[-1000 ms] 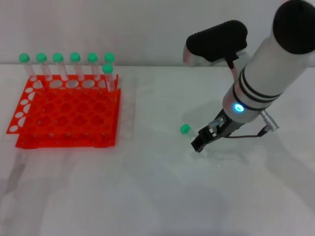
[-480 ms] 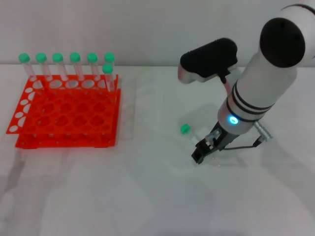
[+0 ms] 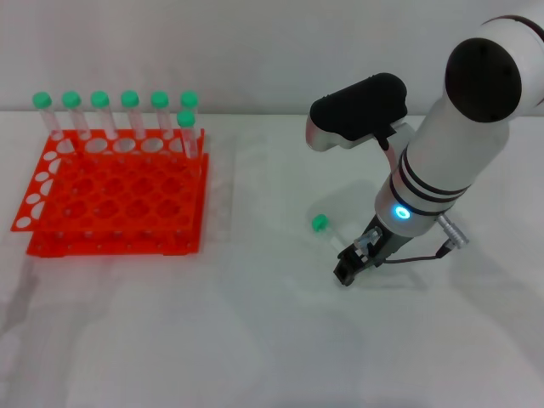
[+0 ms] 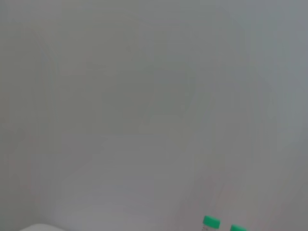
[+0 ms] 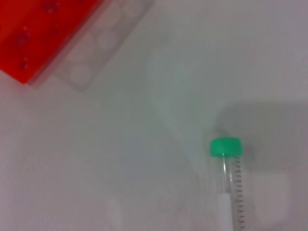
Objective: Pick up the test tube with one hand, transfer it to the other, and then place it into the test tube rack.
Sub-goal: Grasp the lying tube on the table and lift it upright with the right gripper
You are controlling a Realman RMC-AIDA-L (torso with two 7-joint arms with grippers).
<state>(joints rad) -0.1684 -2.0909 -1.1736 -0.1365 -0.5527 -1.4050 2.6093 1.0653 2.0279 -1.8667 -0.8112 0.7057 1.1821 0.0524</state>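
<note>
Right gripper [image 3: 347, 270] has slid lower-centre beside the test tube [image 3: 326, 229] (jaws' state unclear), pickup pending.

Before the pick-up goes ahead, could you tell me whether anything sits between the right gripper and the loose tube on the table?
Nothing visible does. The right gripper hovers right beside the tube, which lies alone on the bare table.
</note>
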